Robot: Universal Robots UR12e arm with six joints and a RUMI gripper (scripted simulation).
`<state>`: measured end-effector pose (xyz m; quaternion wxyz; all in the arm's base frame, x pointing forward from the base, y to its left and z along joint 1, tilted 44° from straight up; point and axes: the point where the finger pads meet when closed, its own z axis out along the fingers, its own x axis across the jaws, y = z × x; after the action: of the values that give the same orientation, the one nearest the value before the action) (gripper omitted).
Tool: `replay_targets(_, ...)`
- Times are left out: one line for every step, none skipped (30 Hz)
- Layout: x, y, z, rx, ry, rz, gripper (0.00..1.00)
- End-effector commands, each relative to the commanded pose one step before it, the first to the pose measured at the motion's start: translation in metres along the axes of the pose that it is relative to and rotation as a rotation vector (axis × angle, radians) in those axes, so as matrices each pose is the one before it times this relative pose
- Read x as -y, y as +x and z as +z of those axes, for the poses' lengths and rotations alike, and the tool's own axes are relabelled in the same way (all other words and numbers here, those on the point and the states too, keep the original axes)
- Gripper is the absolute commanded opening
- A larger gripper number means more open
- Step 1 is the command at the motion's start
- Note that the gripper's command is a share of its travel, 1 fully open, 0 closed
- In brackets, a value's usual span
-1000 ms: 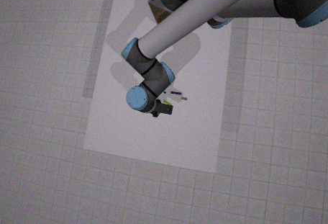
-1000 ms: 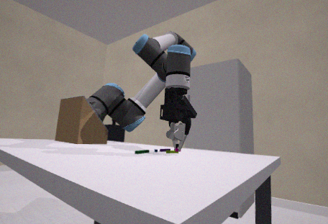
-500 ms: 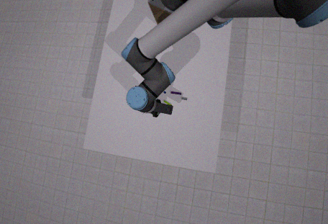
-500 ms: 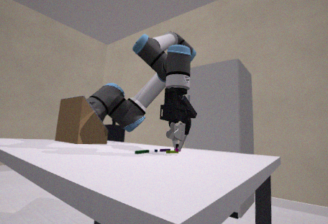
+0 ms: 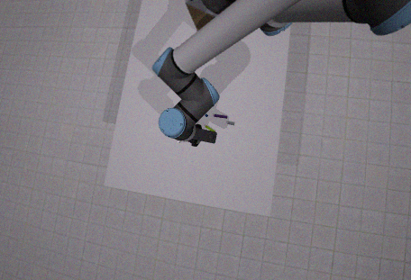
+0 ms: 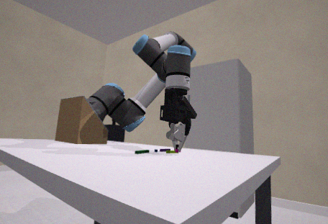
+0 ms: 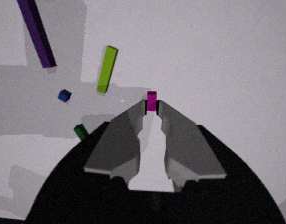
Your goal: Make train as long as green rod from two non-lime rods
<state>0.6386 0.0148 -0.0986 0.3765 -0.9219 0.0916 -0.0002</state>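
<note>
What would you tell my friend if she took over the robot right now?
Gripper: shut on the short magenta rod, held at the fingertips, low over the white table.

Other rods on the table: the long purple rod, the lime rod, the tiny blue cube-like rod, and one end of the dark green rod by the gripper body. All lie apart from one another.

Done: magenta is picked up. No train yet.

Left: magenta plus purple should match the green rod, so set the magenta flat, end to end with the purple. Keep lime, blue and green well away.
</note>
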Motion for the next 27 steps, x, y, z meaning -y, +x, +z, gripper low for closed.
replay_targets(-0.00019,0.00061,0.00108,-0.00119,-0.00043,-0.00031,0.0)
replay_targets(0.0,0.0,0.00091,0.0,0.0,0.0,0.0)
replay_targets(0.0,0.0,0.00093,0.0,0.0,0.0,0.0)
replay_targets(0.0,0.0,0.00093,0.0,0.0,0.0,0.0)
replay_targets(0.0,0.0,0.0009,0.0,0.0,0.0,0.0)
replay_targets(0.0,0.0,0.00085,0.0,0.0,0.0,0.0)
replay_targets(0.0,0.0,0.00078,0.0,0.0,0.0,0.0)
replay_targets(0.0,0.0,0.00069,0.0,0.0,0.0,0.0)
replay_targets(0.0,0.0,0.00058,0.0,0.0,0.0,0.0)
replay_targets(0.0,0.0,0.00047,0.0,0.0,0.0,0.0)
replay_targets(0.0,0.0,0.00035,0.0,0.0,0.0,0.0)
replay_targets(0.0,0.0,0.00023,0.0,0.0,0.0,0.0)
replay_targets(0.0,0.0,0.00013,0.0,0.0,0.0,0.0)
replay_targets(0.0,0.0,0.00005,0.0,0.0,0.0,0.0)
replay_targets(0.0,0.0,0.00001,0.0,0.0,0.0,0.0)
replay_targets(0.0,0.0,0.0,0.0,0.0,0.0,0.0)
replay_targets(0.0,0.0,0.0,0.0,0.0,0.0,0.0)
replay_targets(0.0,0.0,0.0,0.0,0.0,0.0,0.0)
replay_targets(0.0,0.0,0.0,0.0,0.0,0.0,0.0)
replay_targets(0.0,0.0,0.0,0.0,0.0,0.0,0.0)
replay_targets(0.0,0.0,0.0,0.0,0.0,0.0,0.0)
replay_targets(0.0,0.0,0.0,0.0,0.0,0.0,0.0)
replay_targets(0.0,0.0,0.0,0.0,0.0,0.0,0.0)
replay_targets(0.0,0.0,0.0,0.0,0.0,0.0,0.0)
replay_targets(0.0,0.0,0.0,0.0,0.0,0.0,0.0)
replay_targets(0.0,0.0,0.0,0.0,0.0,0.0,0.0)
replay_targets(0.0,0.0,0.0,0.0,0.0,0.0,0.0)
